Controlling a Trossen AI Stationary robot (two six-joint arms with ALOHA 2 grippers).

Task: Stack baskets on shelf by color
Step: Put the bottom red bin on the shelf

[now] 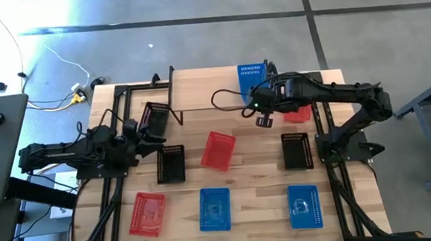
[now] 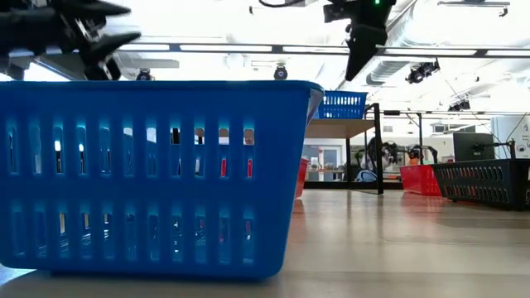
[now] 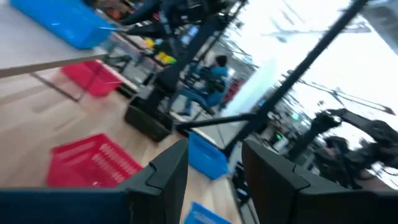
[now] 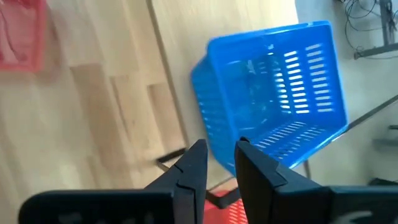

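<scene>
Four camera views. The overhead camera looks straight down on the whole wooden table (image 1: 243, 180), both arms included. The low camera sits at tabletop height, almost against a blue basket (image 2: 157, 174) that fills its left half, facing level toward the shelf (image 2: 339, 126) at 1 o'clock. The left wrist camera tilts across the table into the room. The right wrist camera looks down, close on a blue basket on the shelf (image 4: 273, 93), shared with the overhead and low views.
</scene>
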